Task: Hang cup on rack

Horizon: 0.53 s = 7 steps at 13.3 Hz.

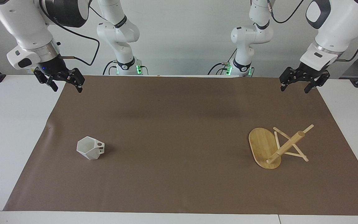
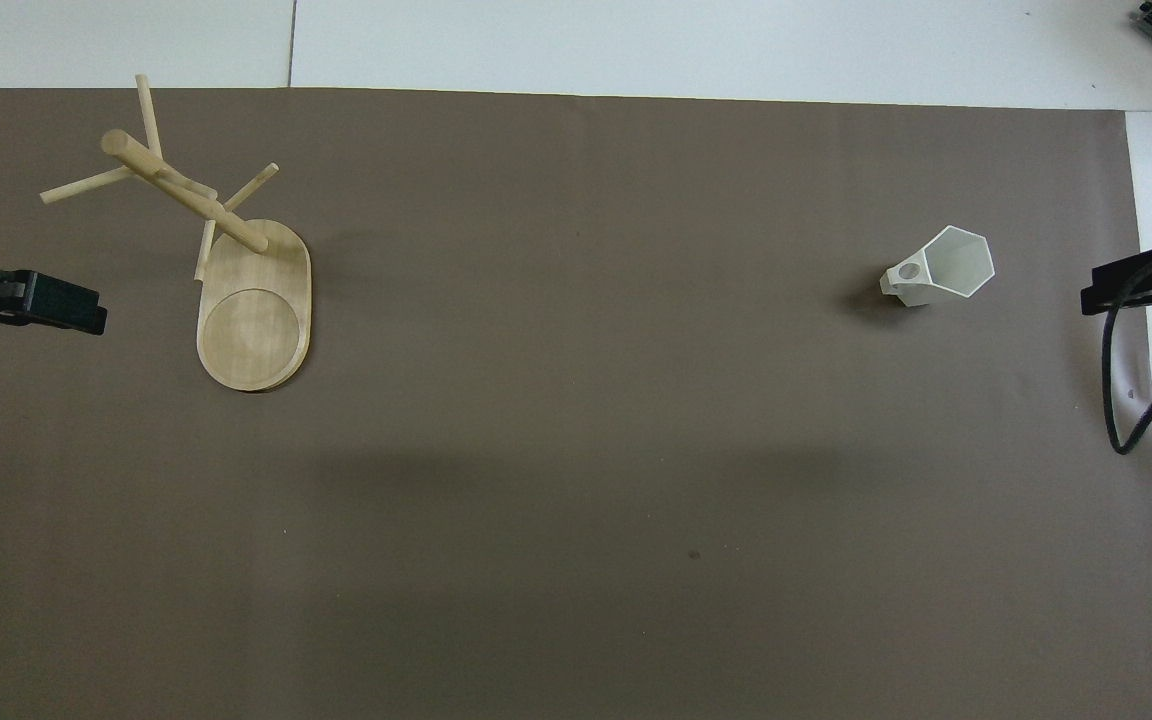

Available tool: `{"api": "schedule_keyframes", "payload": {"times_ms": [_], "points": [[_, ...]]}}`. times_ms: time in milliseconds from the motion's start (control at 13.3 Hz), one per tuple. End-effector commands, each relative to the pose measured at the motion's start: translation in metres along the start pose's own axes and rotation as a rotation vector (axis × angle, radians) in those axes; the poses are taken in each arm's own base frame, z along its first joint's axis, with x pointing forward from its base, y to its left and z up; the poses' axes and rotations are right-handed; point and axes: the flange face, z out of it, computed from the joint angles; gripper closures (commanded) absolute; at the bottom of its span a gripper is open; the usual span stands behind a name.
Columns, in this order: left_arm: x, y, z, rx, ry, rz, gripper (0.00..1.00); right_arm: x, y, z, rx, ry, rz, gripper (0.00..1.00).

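Cup (image 1: 89,148): matt white plastic. Rack (image 1: 264,148): pale smooth wood (grain visible on base). Mat (image 1: 179,124): matt brown paper.
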Motion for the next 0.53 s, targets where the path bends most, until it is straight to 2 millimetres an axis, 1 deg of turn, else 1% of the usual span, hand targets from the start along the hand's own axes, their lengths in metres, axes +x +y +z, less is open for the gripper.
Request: {"api": "schedule_keyframes", "payload": {"times_ms": [0,451], "points": [[-0.0066,-0.0021,-0.0011,0.020,-0.009,-0.008,0.00,-0.0051,0.0006,-0.0021,0.003,0.000,0.019,0.00],[-0.0066,-0.0021,-0.0011,0.020,-0.009,-0.008,0.00,-0.0080,0.0004,0.0005,0.003,-0.006,0.014,0.00]]}}
